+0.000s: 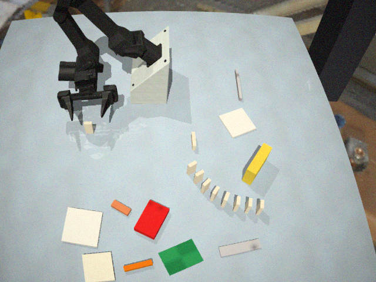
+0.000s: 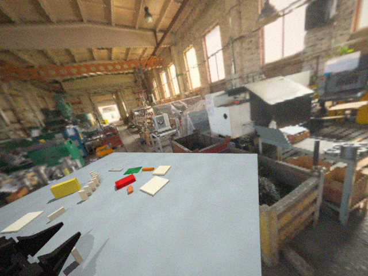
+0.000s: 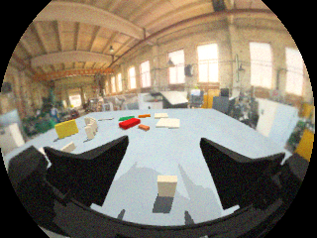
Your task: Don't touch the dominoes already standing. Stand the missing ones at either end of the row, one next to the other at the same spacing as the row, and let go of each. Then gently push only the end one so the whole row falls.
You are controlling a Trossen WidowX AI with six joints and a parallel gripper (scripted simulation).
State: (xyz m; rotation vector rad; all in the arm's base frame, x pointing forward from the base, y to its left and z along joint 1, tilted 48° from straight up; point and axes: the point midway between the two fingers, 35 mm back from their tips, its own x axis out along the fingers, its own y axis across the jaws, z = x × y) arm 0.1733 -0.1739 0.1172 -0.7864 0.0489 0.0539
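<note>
A row of several cream dominoes stands in a curve, from its near-arm end domino (image 1: 191, 167) (image 2: 83, 195) to its far end domino (image 1: 259, 207). One loose domino (image 1: 193, 140) (image 2: 56, 214) (image 3: 67, 147) lies on its long edge between the row and the arm's side of the table. Another domino (image 1: 88, 127) (image 2: 76, 255) (image 3: 167, 185) is on the table by itself, well away from the row, and looks upright. My gripper (image 1: 87, 118) (image 2: 71, 227) (image 3: 164, 140) is wide open and empty. Its fingers are apart on either side of that domino, seemingly clear of it.
A yellow block (image 1: 256, 164) (image 2: 65, 188) stands inside the curve, near the row. A cream square (image 1: 237, 122) lies beyond the loose domino. A red block (image 1: 151, 219), a green sheet (image 1: 181, 257) and a grey strip (image 1: 239, 247) lie on the row's other side. The pale wedge mount (image 1: 150, 91) is beside my gripper.
</note>
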